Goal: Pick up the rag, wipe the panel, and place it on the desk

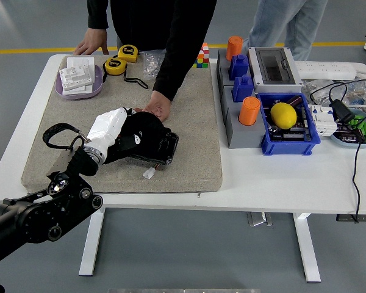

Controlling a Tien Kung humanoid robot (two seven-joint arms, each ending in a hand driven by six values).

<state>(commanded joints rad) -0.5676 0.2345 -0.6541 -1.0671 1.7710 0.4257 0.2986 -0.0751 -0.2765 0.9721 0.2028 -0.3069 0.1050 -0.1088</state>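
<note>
White counter (171, 195) over grey floor, carrying a beige mat (189, 122) across its left half. Standing at the far edge, a person in black, one hand (93, 46) flat near the far left corner, the other hand (157, 110) resting on the mat and touching the black panel (152, 149). Reaching in from the near left corner, the black left arm; its robot hand (129, 135) pressed down on the panel's left end, black rag (143, 129) apparently bunched beneath, grip impossible to tell. Along the right half, grey holder with orange and blue pieces (241, 91), blue bin (290, 131) holding a lemon (284, 115). Near the far left corner, purple tray (79, 88) and yellow tape measures (122, 59).
</note>
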